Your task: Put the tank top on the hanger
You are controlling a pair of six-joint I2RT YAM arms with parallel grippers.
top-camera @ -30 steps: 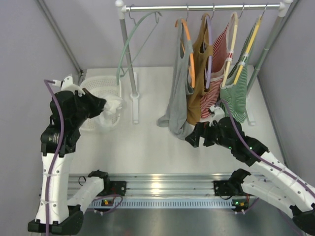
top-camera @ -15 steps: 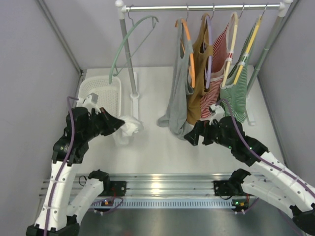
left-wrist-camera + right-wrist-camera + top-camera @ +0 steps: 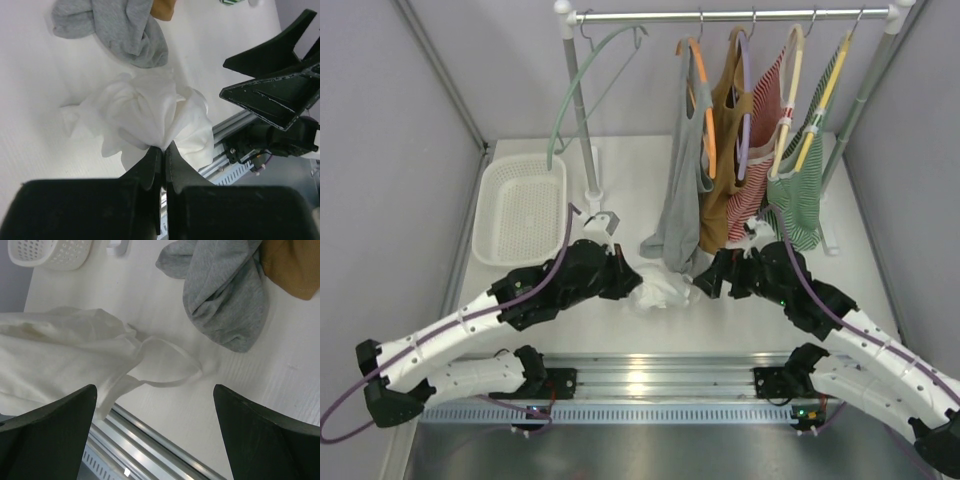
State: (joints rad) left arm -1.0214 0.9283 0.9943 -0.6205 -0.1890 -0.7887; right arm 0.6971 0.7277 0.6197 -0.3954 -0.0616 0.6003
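Tank top hangs in a white bunch from the left jaws over the table, near the front edge at centre, just below the hem of the grey top that hangs from the orange hanger. We see the left arm stretched long, from the lower left across to over the middle of the table, with the wrist well above the surface. Left jaws are clenched on a fold of the tank top: in the left wrist view the two black tips meet with white fabric pinched between them, and the rest of the cloth hangs down from them over the table. Right arm comes up from the lower right and bends left, its wrist well above the table and aimed at the hanging cloth. Right jaws are spread wide, gripping nothing; in the right wrist view one tip sits at each lower corner, with the tank top and one looped strap hanging ahead of them. We note both sets of jaws near each other, one on each side of the hanging cloth. Hanger, pale green, hangs tilted by its hook at the left end of the rail, well apart from the tank top, which is not yet on it. White basket sits at the far left of the table
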